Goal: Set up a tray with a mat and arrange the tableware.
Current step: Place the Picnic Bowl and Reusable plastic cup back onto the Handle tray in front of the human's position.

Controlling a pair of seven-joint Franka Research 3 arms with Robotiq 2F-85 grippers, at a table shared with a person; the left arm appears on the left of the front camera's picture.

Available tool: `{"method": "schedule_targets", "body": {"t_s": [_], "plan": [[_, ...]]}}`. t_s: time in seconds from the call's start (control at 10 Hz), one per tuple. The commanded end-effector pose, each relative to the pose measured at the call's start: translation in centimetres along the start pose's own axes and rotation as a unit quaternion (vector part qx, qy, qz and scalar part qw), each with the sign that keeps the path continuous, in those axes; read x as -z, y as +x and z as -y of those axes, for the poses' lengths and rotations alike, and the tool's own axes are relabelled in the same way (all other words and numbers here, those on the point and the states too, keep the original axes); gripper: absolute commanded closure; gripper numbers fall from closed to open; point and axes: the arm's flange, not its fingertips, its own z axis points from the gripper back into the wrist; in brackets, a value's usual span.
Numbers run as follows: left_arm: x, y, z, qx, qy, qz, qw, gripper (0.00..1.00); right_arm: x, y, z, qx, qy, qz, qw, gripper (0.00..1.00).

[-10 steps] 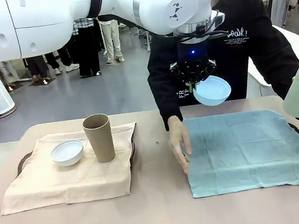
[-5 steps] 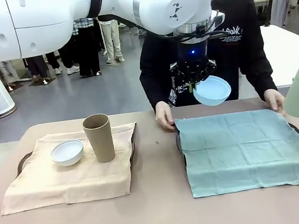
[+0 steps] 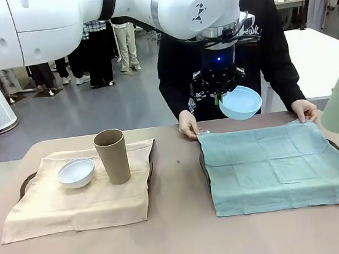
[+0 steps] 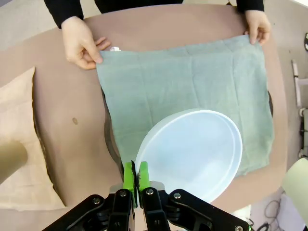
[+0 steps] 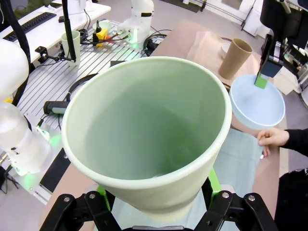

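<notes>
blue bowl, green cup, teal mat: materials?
Light blue bowl: looks like matte plastic or melamine; thin even rim, slightly translucent, no glaze glare. Could be ceramic.
Pale green cup: same smooth matte look, rolled lip; likely plastic.
Blue-green mat: woven cloth; fold creases and limp edges where the person's hands hold it.

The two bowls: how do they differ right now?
The white bowl rests on the tan mat beside the brown cup; the light blue bowl hangs tilted in the air, pinched at its rim by the left hand, above the blue-green mat. Both are small, round and empty.
</notes>
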Motion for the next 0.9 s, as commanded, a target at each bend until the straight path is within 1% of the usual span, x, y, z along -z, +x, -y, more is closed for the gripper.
{"method": "schedule_targets", "body": {"t_s": [0.0,0.8], "plan": [[-0.50,0.54,0.13,0.006,-0.008,-0.003,1.000,1.00,-0.18,0.14,0.10,0.000,0.004,-0.006,1.000,1.00],[-0.50,0.54,0.13,0.006,-0.008,-0.003,1.000,1.00,-0.18,0.14,0.10,0.000,0.004,-0.006,1.000,1.00]]}}
